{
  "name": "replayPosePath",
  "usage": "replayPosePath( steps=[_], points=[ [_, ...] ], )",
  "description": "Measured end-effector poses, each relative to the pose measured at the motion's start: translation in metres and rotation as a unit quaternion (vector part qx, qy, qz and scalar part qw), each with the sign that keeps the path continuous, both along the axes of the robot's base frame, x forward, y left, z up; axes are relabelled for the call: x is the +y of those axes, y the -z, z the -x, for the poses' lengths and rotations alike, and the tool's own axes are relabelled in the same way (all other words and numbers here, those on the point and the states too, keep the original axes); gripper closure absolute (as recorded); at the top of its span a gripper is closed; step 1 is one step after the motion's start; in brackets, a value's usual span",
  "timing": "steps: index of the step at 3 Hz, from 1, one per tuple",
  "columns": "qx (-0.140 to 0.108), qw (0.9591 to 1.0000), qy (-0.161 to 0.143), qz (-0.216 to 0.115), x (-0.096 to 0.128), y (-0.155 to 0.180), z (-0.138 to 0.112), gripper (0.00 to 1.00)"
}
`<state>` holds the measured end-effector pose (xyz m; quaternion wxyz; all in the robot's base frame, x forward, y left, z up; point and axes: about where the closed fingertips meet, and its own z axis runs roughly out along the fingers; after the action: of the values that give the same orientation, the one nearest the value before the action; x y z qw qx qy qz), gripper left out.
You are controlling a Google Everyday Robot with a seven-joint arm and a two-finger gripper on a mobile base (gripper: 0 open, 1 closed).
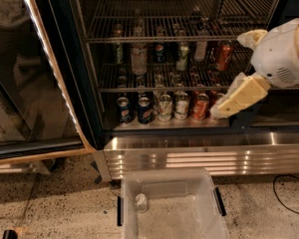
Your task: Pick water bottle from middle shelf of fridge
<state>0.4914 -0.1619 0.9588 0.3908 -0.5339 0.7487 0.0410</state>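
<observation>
- While the fridge (189, 156) stands with its glass door (35, 93) swung open at left, the water bottle (138, 56) stands upright on the middle shelf (109, 82), well left of the gripper (230, 103).
- Gripper hangs at right beside the bottom cans (164, 107), angled down-left; it is open.
- Clear bin (209, 183) sits on the speckled floor (65, 203).

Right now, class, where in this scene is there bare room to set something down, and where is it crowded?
Bare: the clear plastic bin's floor, right of its small clear object. Crowded: the dark wire rack around the clear plastic water bottle, and the can row below, beside the pale pincer.
</observation>
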Motion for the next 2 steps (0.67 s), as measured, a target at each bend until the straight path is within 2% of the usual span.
replayPosePath(
  steps=[1, 2],
  points=[
    [-0.015, 0.9976, 0.031, -0.060, 0.017, 0.016, -0.032, 0.00],
    [-0.026, 0.9906, 0.069, -0.115, 0.032, 0.039, -0.063, 0.00]
  ],
)
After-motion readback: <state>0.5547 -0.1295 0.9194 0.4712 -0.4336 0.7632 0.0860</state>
